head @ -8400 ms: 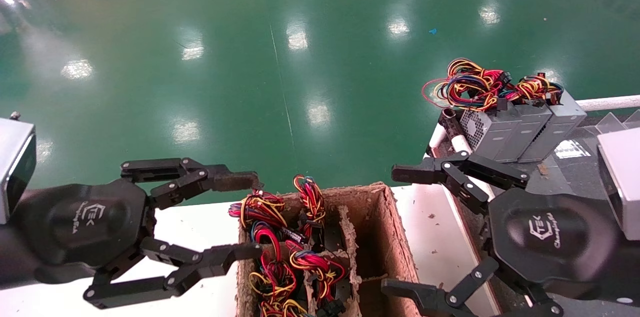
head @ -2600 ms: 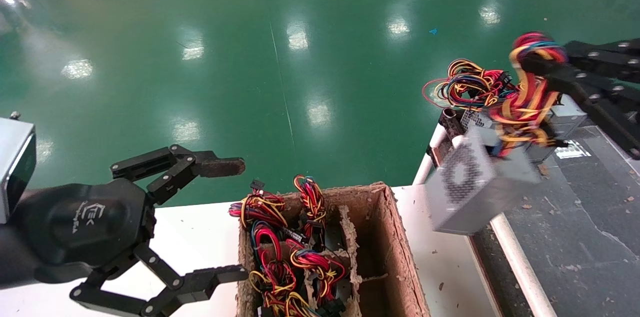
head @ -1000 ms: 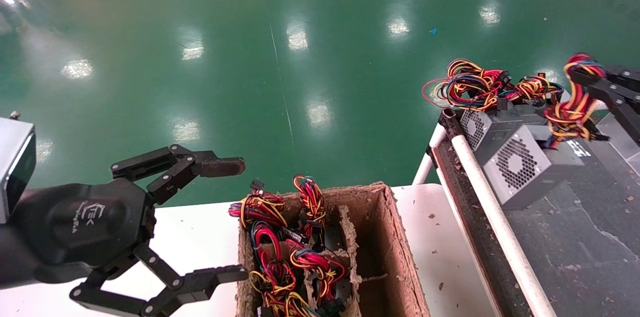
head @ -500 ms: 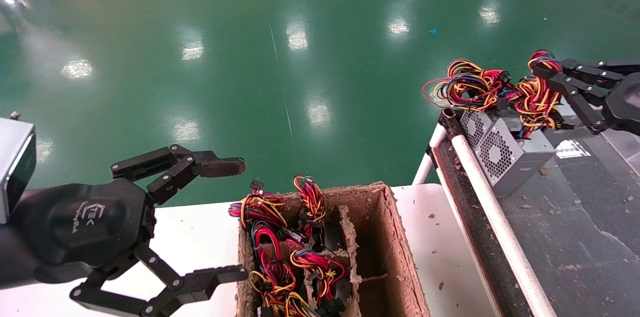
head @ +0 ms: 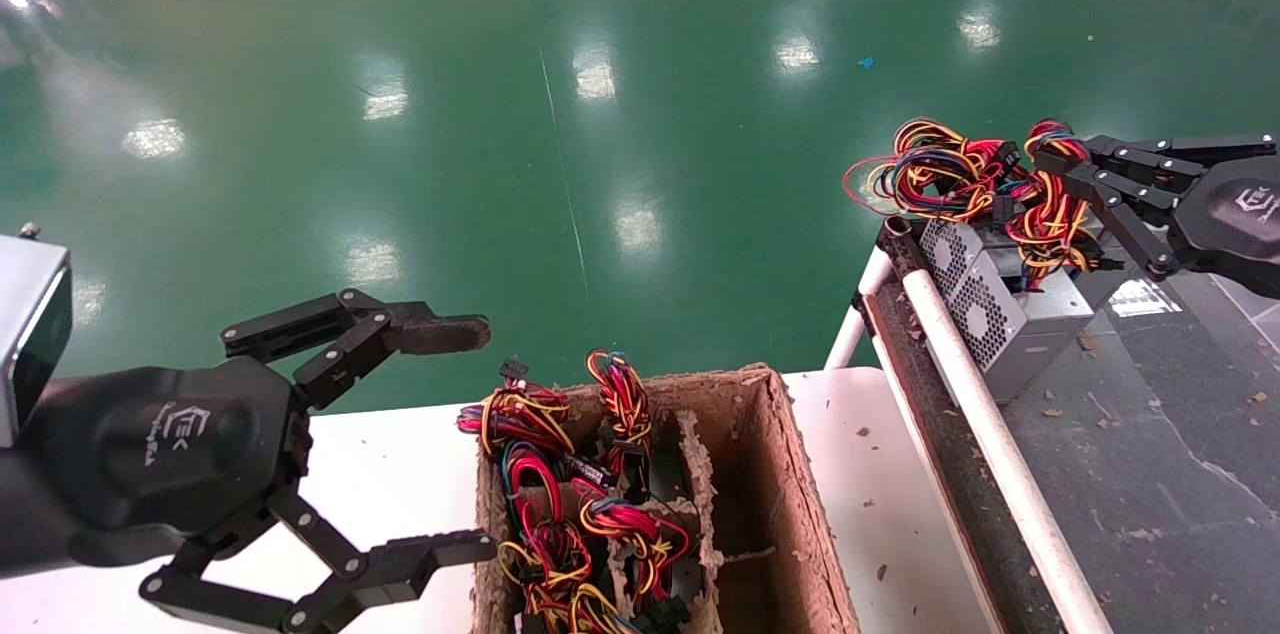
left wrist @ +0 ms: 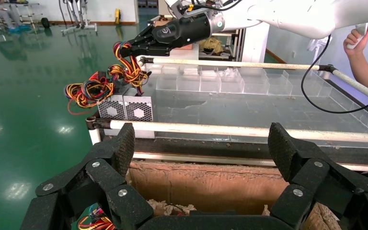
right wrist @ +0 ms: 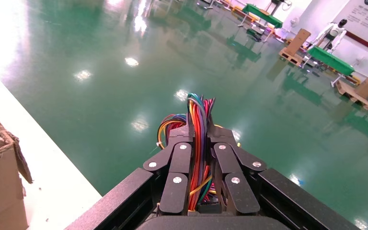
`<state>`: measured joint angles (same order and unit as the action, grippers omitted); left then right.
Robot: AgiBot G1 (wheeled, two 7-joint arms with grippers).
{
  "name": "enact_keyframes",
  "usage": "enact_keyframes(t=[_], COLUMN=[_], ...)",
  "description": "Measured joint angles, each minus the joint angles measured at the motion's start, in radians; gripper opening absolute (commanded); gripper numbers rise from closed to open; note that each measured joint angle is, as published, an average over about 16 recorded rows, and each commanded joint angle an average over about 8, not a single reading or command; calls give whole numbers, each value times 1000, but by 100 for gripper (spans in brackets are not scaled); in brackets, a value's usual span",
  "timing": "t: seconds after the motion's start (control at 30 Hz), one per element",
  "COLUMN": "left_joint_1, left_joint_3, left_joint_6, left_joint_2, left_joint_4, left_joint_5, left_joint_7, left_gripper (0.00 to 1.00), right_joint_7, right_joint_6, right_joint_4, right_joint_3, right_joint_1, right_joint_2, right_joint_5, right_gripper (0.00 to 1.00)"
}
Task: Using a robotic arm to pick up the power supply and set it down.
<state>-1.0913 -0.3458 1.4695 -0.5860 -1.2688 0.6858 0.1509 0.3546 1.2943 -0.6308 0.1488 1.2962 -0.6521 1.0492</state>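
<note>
My left gripper (head: 455,439) hangs spread wide over the white table (head: 380,474), one finger out past the table's far edge above the green floor (head: 500,114), the other finger just short of the cardboard box (head: 770,474). That box is divided into compartments; the ones nearer my left are stuffed with bundles of coloured wires (head: 570,504), while the compartment on my right side looks bare. Further right, beyond a white rail (head: 985,444), the dark conveyor surface (head: 1150,454) carries the power supply (head: 1010,324), its fan grille facing the rail and sitting against another grey unit (head: 945,249) at the belt's far end. Whether its base rests fully on the belt I cannot quite tell from here. My right gripper (head: 1065,169) is above it, fingers (right wrist: 179,165) pressed together on the power supply's wire bunch (head: 1045,224), which rises from its casing up between them.
</note>
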Motion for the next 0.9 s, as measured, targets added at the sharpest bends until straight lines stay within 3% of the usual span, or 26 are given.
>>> enact_keyframes(t=[0.47, 0.9], left_joint_1=[0, 0], left_joint_3=[0, 0], left_joint_6=[0, 0], left_joint_2=[0, 0], left_joint_4=[0, 0], left_joint_5=[0, 0], left_joint_7=[0, 0], left_gripper=[100, 100], right_joint_7=[4, -49], right_joint_6=[20, 45], right_joint_4=[2, -87], right_joint_3=[8, 28], right_joint_1=[11, -11], right_joint_2=[6, 15], right_joint_5=[9, -19], right_gripper=[100, 100])
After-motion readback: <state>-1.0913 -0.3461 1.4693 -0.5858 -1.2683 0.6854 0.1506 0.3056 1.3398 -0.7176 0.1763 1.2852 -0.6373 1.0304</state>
